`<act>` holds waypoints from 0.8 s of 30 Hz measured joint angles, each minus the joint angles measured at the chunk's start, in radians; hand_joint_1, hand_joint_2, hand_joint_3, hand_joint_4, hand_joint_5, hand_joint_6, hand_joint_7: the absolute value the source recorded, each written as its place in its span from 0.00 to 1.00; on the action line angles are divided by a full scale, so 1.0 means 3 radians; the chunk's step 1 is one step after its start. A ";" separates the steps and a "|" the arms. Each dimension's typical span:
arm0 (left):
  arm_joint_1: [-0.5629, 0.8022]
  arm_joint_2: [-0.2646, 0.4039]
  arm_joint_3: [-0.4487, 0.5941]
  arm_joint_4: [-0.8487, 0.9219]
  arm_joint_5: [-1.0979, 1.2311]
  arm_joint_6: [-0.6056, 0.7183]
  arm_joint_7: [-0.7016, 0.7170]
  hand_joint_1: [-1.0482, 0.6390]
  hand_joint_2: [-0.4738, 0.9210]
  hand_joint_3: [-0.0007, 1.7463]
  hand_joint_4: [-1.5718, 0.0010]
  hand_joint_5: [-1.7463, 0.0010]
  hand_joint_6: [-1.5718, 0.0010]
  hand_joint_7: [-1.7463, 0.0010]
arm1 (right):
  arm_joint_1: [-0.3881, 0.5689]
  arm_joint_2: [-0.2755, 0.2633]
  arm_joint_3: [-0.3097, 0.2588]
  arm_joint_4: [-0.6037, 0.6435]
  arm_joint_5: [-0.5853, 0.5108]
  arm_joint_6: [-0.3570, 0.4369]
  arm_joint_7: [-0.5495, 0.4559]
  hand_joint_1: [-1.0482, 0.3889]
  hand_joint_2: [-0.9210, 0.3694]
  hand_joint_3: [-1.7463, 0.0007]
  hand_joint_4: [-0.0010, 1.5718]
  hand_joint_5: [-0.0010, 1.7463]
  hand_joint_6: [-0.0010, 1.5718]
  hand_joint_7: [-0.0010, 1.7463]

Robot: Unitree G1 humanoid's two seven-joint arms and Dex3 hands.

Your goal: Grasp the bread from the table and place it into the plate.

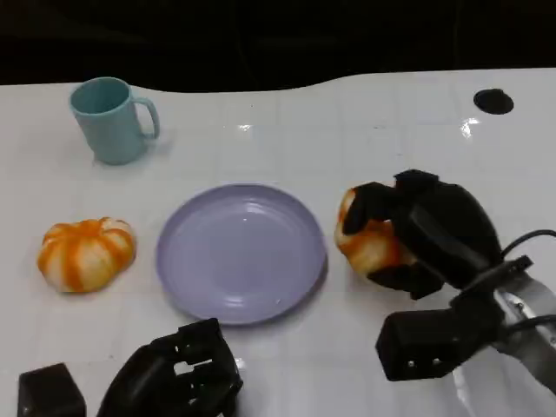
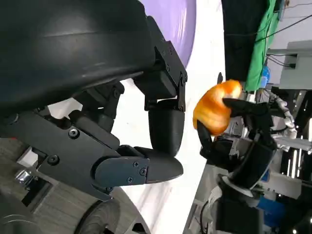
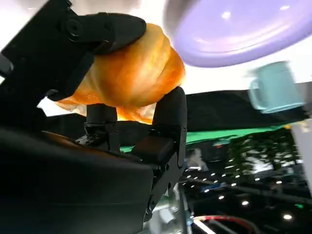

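Right robot hand [image 1: 408,234] clasped, loaded.

Occluded, cropped and blurred regions.
Right hand [image 1: 417,234] covers the right side of the bread [image 1: 369,243]; whether the bread touches the table [image 1: 347,130] cannot be told. In the right wrist view, fingers [image 3: 105,29] hide part of the bread [image 3: 131,73], the plate [image 3: 243,34] is cut by the frame edge, and the mug [image 3: 275,87] is blurred. Left hand [image 1: 174,373] is cropped by the head view's lower edge. In the left wrist view, the plate [image 2: 178,19] is mostly hidden behind the hand.
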State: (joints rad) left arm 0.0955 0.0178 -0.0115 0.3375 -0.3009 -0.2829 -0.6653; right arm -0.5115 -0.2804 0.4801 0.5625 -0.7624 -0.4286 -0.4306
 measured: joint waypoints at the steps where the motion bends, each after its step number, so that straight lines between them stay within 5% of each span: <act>1: 0.0000 0.0001 0.0000 -0.0002 0.0000 0.0010 0.0001 0.26 0.84 0.33 0.50 0.00 0.52 0.18 | -0.0002 0.0039 0.0000 -0.0007 0.0012 -0.0026 0.0016 0.62 0.49 0.23 0.63 1.00 0.56 0.82; 15: 0.0016 0.0008 -0.0042 -0.0035 0.0018 0.0004 -0.0002 0.29 0.85 0.32 0.49 0.00 0.51 0.20 | -0.0144 0.0484 0.0084 0.0090 0.0003 -0.0125 0.0154 0.65 0.50 0.26 0.62 1.00 0.46 1.00; 24: 0.0025 0.0012 -0.0053 -0.0037 0.0011 -0.0034 -0.0012 0.28 0.85 0.33 0.50 0.00 0.51 0.19 | -0.0509 0.0920 0.0185 0.0730 -0.0026 -0.0139 -0.0018 0.61 0.41 0.32 0.59 1.00 0.47 0.89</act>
State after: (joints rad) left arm 0.1029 0.0215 -0.0274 0.3264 -0.2976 -0.2930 -0.6687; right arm -0.6642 -0.0044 0.5355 0.7814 -0.7703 -0.4704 -0.4361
